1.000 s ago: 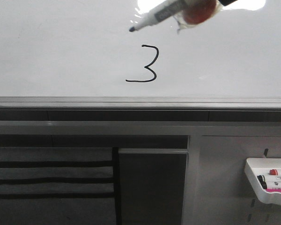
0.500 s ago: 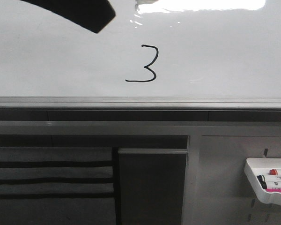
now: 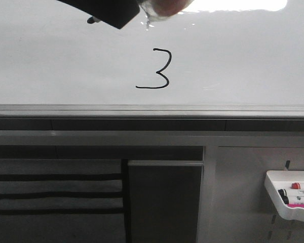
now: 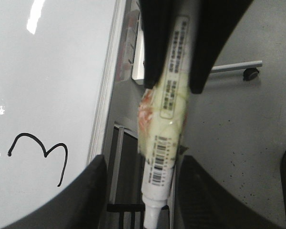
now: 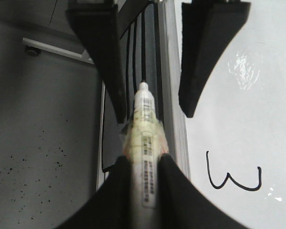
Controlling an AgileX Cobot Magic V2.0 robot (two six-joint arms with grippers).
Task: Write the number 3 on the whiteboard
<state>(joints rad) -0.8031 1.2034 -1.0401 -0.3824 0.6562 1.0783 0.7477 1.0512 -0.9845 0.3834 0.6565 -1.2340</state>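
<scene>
My right gripper (image 5: 145,161) was clamped tight on the marker (image 5: 145,138). My left gripper (image 4: 144,167) stood wide open around its tip end. The number 3 (image 3: 154,70) sat low on the whiteboard (image 3: 243,61), near its grey edge.

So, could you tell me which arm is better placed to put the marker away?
The right: the right gripper is shut on the marker; the left gripper is open around its tip.

The left gripper (image 4: 140,191) has its two dark fingers (image 4: 93,200) spread wide around a marker (image 4: 167,129). Two other dark fingers clamp the marker higher up. Beside the fingers stands the whiteboard (image 4: 52,95) with a black 3 (image 4: 43,152).
</scene>
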